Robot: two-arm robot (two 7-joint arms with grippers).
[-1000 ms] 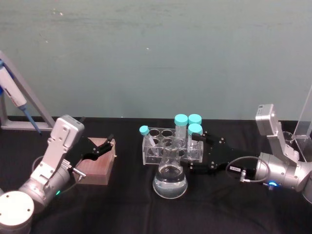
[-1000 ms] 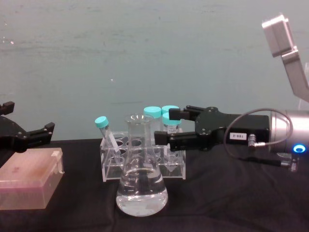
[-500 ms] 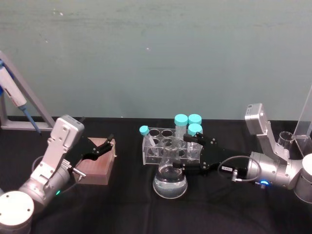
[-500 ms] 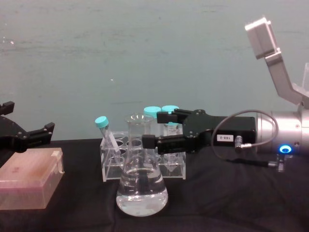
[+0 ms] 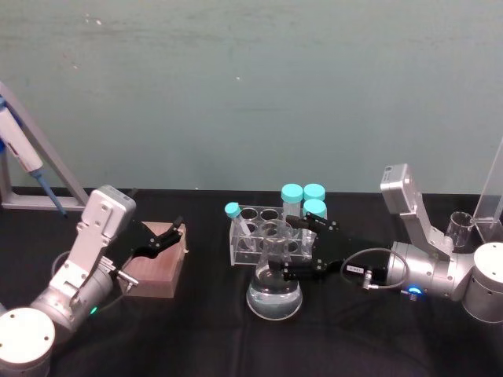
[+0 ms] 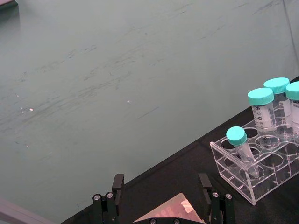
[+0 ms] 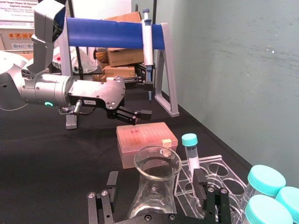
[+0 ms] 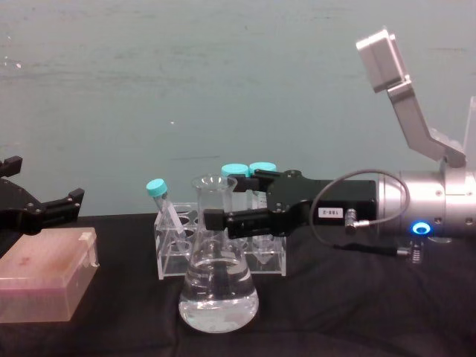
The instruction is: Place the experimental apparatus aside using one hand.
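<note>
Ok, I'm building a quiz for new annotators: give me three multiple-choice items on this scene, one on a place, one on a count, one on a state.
1. Where is the right gripper? A. At the flask neck. B. By the pipette. C. Parked at the table edge.
2. How many teal-capped tubes are in the rack? A. Two. B. Four. C. Six.
3. How are the right gripper's fingers? A. Shut on a tube. B. Shut on nothing. C. Open.
Answers: 1 A, its fingers flank the neck, while the left gripper hangs open over the pink box; 2 B, four teal caps show; 3 C, they stand apart, either side of the neck.
</note>
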